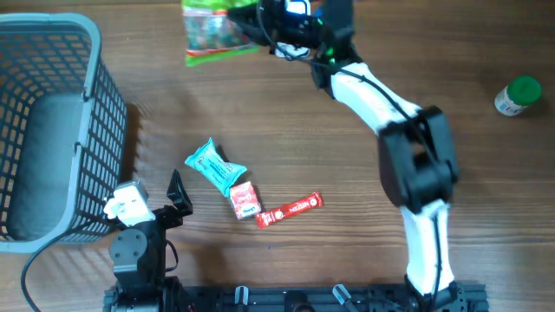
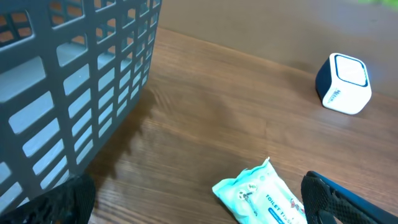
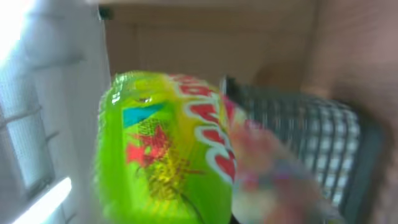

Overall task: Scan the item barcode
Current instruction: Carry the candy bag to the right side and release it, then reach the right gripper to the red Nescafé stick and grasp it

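My right gripper reaches to the far edge of the table and is shut on a green snack bag with red lettering. In the right wrist view the green snack bag takes up the middle of the frame, blurred, and hides the fingers. A small white and dark blue scanner stands on the table far ahead in the left wrist view. My left gripper rests near the front left, open, with nothing between its fingers.
A grey mesh basket takes up the left side, close to my left gripper. A teal toilet tissue pack, a small red packet and a red bar lie mid-table. A green-capped bottle lies far right.
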You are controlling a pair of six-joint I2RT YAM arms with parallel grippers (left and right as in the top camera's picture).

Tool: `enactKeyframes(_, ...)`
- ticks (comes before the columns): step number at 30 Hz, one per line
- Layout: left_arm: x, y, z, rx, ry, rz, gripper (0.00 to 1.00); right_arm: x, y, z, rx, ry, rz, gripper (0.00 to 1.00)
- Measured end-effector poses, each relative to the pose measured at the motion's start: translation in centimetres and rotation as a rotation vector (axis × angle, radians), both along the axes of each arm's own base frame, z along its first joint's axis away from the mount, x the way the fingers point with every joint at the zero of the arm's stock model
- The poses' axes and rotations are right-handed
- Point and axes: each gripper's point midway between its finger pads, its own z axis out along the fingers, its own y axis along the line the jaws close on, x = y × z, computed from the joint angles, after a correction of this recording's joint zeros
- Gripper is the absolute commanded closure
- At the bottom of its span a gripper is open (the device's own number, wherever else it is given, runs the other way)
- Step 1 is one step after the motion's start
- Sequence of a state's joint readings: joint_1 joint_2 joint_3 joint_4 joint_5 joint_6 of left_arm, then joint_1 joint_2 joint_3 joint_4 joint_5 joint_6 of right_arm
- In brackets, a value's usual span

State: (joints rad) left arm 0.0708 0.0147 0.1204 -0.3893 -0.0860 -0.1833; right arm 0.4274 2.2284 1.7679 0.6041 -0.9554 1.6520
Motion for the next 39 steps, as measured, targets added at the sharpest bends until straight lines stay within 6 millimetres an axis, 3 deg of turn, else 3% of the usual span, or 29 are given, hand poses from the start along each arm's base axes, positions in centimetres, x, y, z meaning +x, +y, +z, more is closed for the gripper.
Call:
enactKeyframes(1,0.0,0.0,0.0,0.000,0.000,0.000,0.00,-1.3,0.3,1.3,-0.096,0.023,-0.050,0.95)
enactKeyframes(2,0.0,0.0,0.0,0.000,-0.001,0.000,0.00,-1.5,0.1,1.2,-0.148,0.039,-0.084,0.96)
enactKeyframes(3,0.0,0.0,0.0,0.000,0.000,0.000,0.00,-3.1,-1.6,2.4,-0.313,0.022,-0.199,0.96)
enactKeyframes(4,0.0,0.0,0.0,0.000,-0.001,0.000,0.00,-3.7,-4.4,1.3,-0.474,0.052,-0.309,0.96)
enactKeyframes(6,0.0,0.0,0.0,0.000,0.000,0.000,0.00,-4.8,-12.1,-0.6,-0.807,0.072,-0.534,0.96)
enactKeyframes(8,0.0,0.0,0.0,0.000,0.000,0.000,0.00,-6.5,-21.9,-3.4,-1.190,0.147,-0.731,0.95)
enactKeyframes(9,0.0,0.0,0.0,0.000,0.000,0.000,0.00,-7.2,-25.2,-4.1,-1.311,0.183,-0.784,0.96)
enactKeyframes(11,0.0,0.0,0.0,0.000,0.000,0.000,0.00,-11.4,-37.0,-5.5,-1.747,0.364,-0.925,0.96)
enactKeyframes(12,0.0,0.0,0.0,0.000,0.000,0.000,0.00,-12.7,-40.2,-5.1,-1.849,0.419,-0.980,0.96)
enactKeyframes(16,0.0,0.0,0.0,0.000,0.000,0.000,0.00,-15.5,-49.8,-5.2,-1.986,0.645,-1.229,0.96)
enactKeyframes(18,0.0,0.0,0.0,0.000,0.001,0.000,0.00,-16.9,-58.4,-6.9,-1.940,0.818,-1.493,0.96)
enactKeyframes(19,0.0,0.0,0.0,0.000,0.000,0.000,0.00,-16.2,-60.3,-7.3,-1.884,0.800,-1.573,0.92)
enactKeyframes(20,0.0,0.0,0.0,0.000,0.000,0.000,0.00,-15.5,-62.1,-7.9,-1.869,0.772,-1.602,0.65)
enactKeyframes(21,0.0,0.0,0.0,0.000,0.001,0.000,0.00,-15.0,-64.5,-9.0,-1.871,0.743,-1.583,0.22)
enactKeyframes(22,0.0,0.0,0.0,0.000,0.000,0.000,0.00,-15.3,-65.6,-10.0,-1.897,0.746,-1.525,0.00)
enactKeyframes(23,0.0,0.0,0.0,0.000,0.001,0.000,0.00,-15.7,-66.6,-11.0,-1.916,0.752,-1.460,0.00)
enactKeyframes(26,0.0,0.0,0.0,0.000,0.001,0.000,0.00,-14.3,-66.5,-12.0,-1.847,0.671,-1.336,0.00)
enactKeyframes(30,0.0,0.0,0.0,0.000,0.000,0.000,0.00,-9.8,-59.9,-11.7,-1.563,0.468,-1.135,0.00)
enactKeyframes(32,0.0,0.0,0.0,0.000,0.000,0.000,0.00,-8.7,-52.7,-9.7,-1.310,0.395,-0.999,0.00)
enactKeyframes(35,0.0,0.0,0.0,0.000,0.000,0.000,0.00,-10.7,-40.5,-8.0,-0.912,0.508,-0.695,0.04)
enactKeyframes(37,0.0,0.0,0.0,0.000,0.000,0.000,0.00,-12.1,-35.2,-7.9,-0.823,0.525,-0.517,0.12)
enactKeyframes(38,0.0,0.0,0.0,0.000,0.000,0.000,0.00,-13.1,-32.8,-8.1,-0.805,0.556,-0.441,0.13)
enactKeyframes(39,0.0,0.0,0.0,0.000,0.000,0.000,0.00,-14.2,-30.3,-8.3,-0.800,0.580,-0.366,0.08)
